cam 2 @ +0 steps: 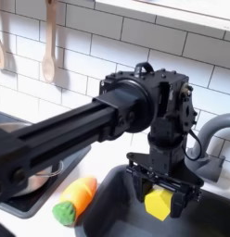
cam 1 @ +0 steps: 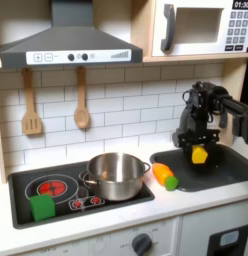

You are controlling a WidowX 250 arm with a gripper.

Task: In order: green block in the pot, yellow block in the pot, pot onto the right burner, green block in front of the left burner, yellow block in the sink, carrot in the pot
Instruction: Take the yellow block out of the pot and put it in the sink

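Step five looks to be the one in hand: carrying the small bright yellow cube [cam 1: 199, 154] to the dark sink basin [cam 1: 228, 172]. In both exterior views the black gripper [cam 2: 164, 197] hangs over the basin with its jaws clamped on that yellow block, one finger on each side of it. The block rides clear of the sink floor, low in the right half of the first exterior view and at the lower right of the second exterior view, near the grey tap [cam 2: 211, 148].

Judging from how things lie, the earlier steps are done. The round shiny steel pot [cam 1: 116, 174] sits on the right half of the black cooktop [cam 1: 26, 178], centre of the first exterior view, and the small bright green cube [cam 1: 42, 206] rests at the lower left, in front of the red-ringed burner [cam 1: 51, 186]. The stubby orange carrot with a green end [cam 1: 165, 176] lies on the white counter between the pot and the sink; the second exterior view has it at bottom centre, just beside the basin's rim.

Next, the arm probably needs only a short descent, then the fingers should part so the block drops inside the basin. After that comes the carrot, which calls for a grasp across its narrow body.
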